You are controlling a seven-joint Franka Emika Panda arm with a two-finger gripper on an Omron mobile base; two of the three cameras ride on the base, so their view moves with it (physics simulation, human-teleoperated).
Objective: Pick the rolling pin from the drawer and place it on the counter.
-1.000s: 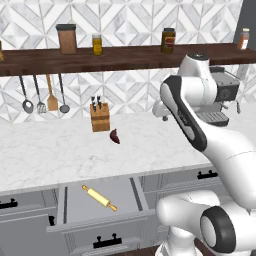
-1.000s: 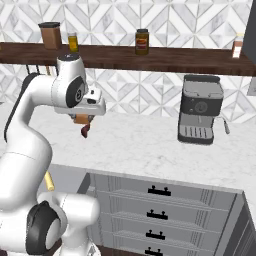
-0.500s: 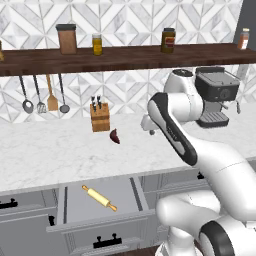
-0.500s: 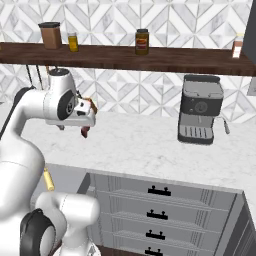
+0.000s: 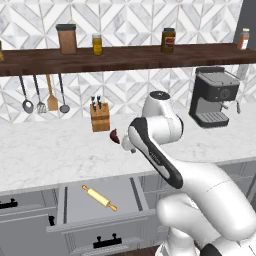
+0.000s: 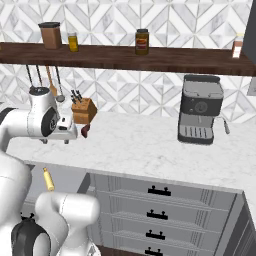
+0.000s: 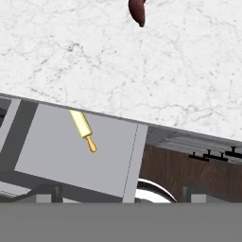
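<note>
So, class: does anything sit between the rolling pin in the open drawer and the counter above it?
Nothing visible does. The rolling pin lies alone on the drawer floor, uncovered, and the counter just behind it is bare marble.

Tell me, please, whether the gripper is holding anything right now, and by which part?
Nothing is held: the rolling pin lies loose in the open drawer.

Open drawer [image 5: 75, 210], rolling pin [image 5: 99, 197] lying diagonally inside (untouched) — knife block [image 5: 100, 116] on counter [image 5: 45, 155]

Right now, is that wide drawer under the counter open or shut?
Open. The drawer is pulled out from under the counter, its grey floor exposed, with the rolling pin lying on it.
</note>
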